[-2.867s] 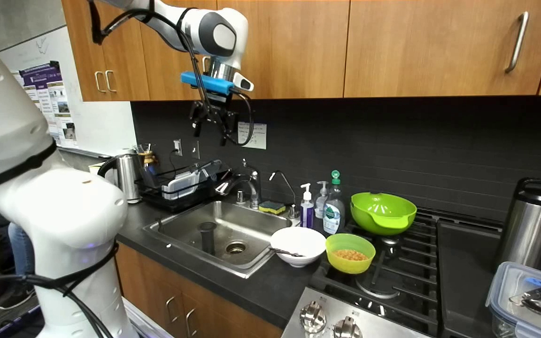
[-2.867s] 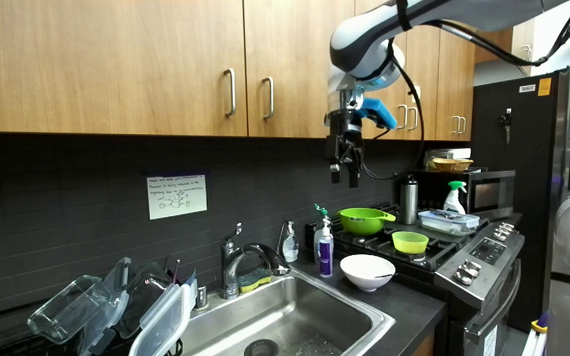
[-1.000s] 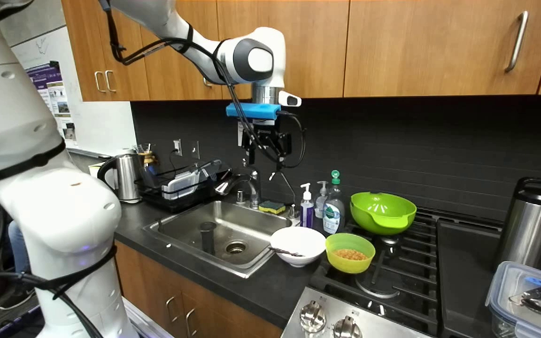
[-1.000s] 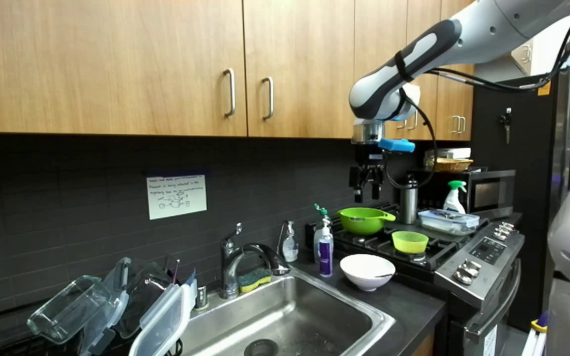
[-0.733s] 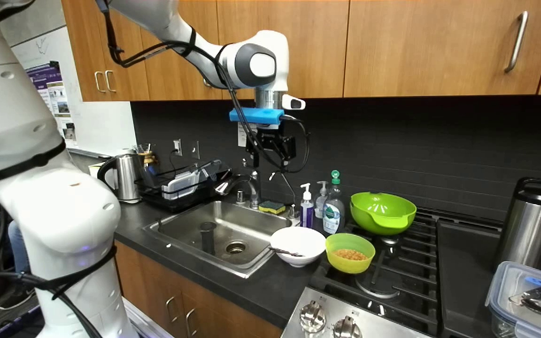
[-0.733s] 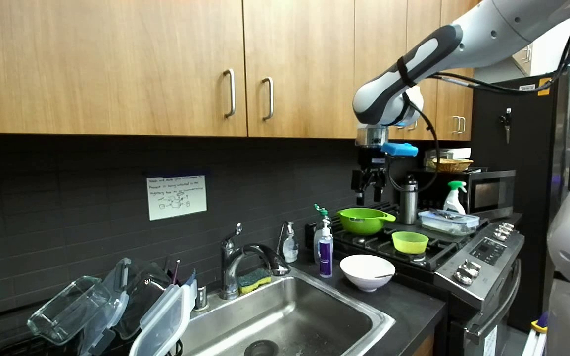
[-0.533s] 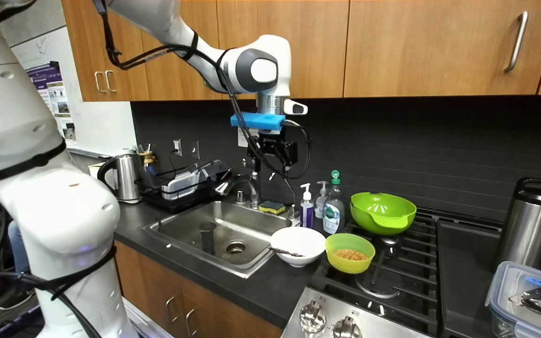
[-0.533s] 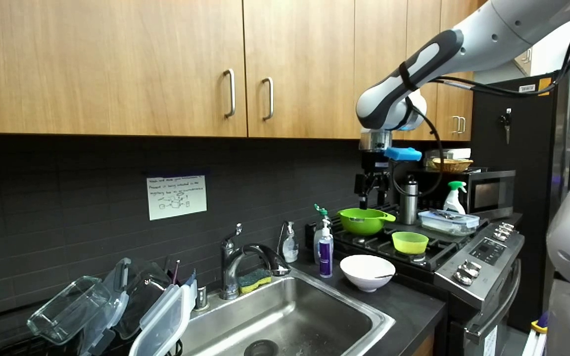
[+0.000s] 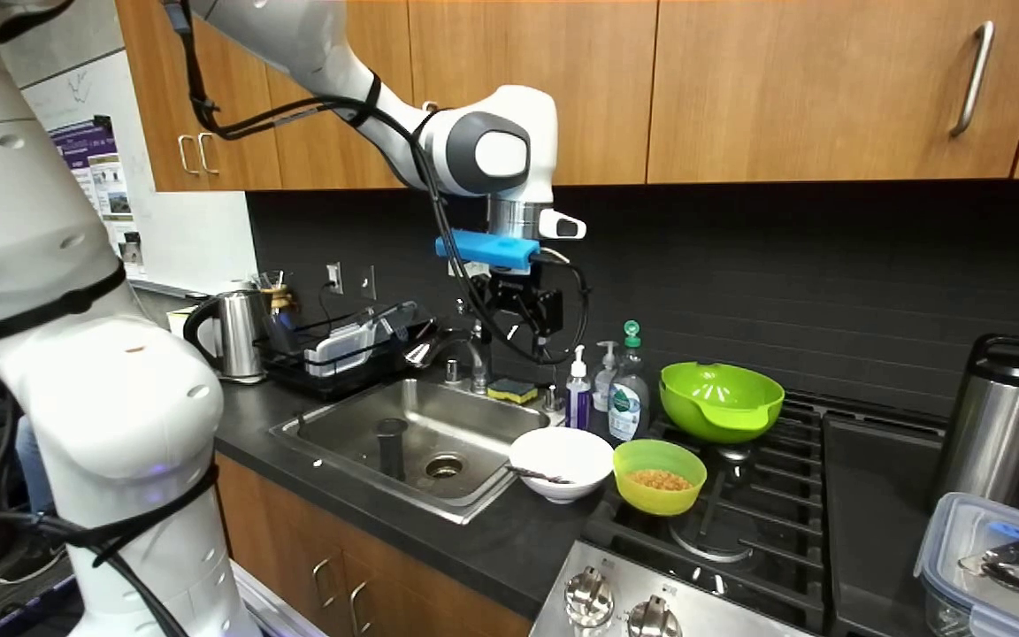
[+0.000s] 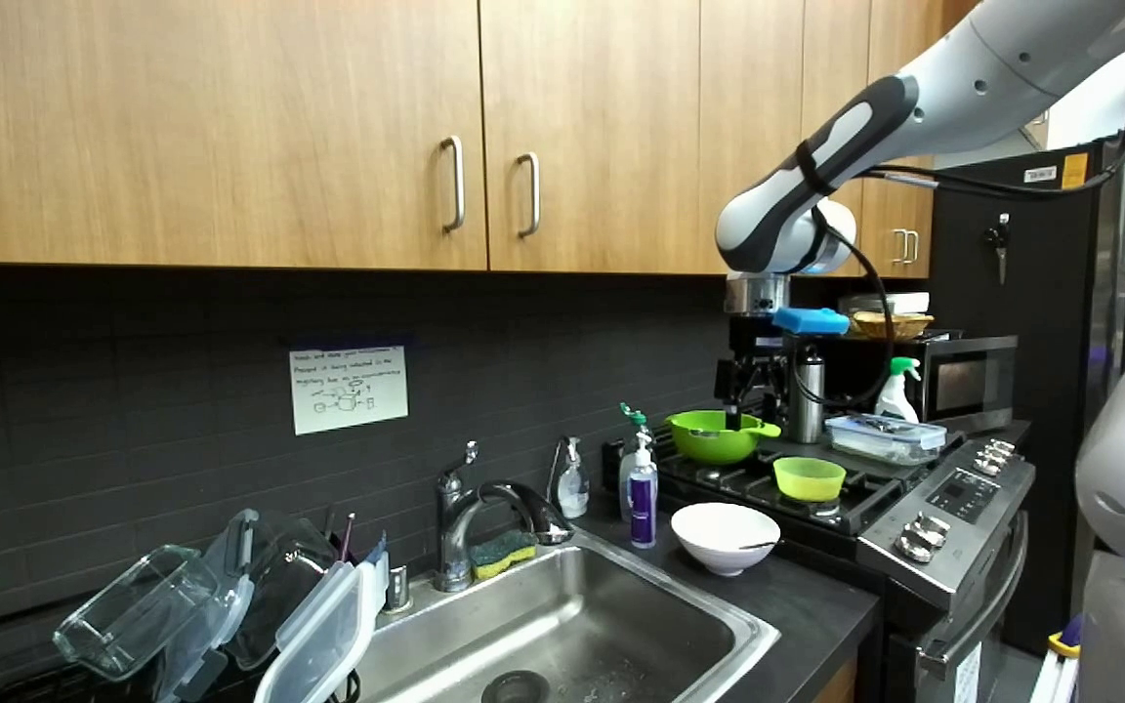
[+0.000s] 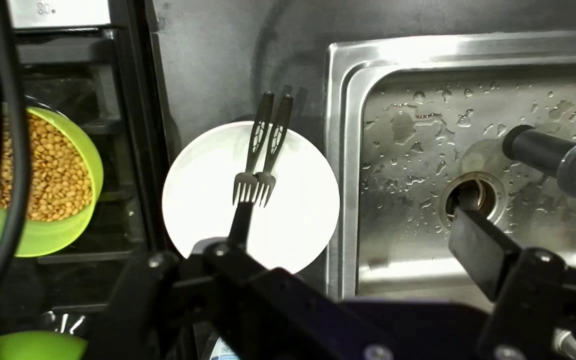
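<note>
We see the gripper (image 11: 356, 204) hang, its 2 jaws wide apart, higher than the white bowl (image 11: 293, 220), where 2 forks (image 11: 254, 150) rest, near the sink (image 11: 403, 240).

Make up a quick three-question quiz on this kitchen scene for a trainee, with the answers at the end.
1. How many forks lie in the white bowl in the wrist view?
2. True or false: the gripper stands open, holding nothing.
3. Where are the tan, bean-like pieces?
A) in the white bowl
B) in the small yellow-green bowl
C) in the sink

Key: 1. Two. 2. True. 3. B.
</note>
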{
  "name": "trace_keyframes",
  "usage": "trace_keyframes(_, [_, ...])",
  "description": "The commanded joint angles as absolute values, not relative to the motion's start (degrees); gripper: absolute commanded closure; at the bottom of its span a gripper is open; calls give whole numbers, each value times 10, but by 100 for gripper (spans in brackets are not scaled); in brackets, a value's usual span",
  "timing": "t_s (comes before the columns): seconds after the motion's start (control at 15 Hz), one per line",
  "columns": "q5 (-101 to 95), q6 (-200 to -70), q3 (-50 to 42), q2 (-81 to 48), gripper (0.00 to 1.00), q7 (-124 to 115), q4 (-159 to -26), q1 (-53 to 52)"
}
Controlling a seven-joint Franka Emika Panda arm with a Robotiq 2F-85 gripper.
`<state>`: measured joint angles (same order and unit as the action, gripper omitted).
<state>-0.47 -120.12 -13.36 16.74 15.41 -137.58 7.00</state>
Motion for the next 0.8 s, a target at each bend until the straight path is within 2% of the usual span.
trace_keyframes(0.0, [6,-1198,-135,168,0,161,-1374,77])
trace_keyframes(0.73, [8,-1199,-130,167,0,155,-1375,76])
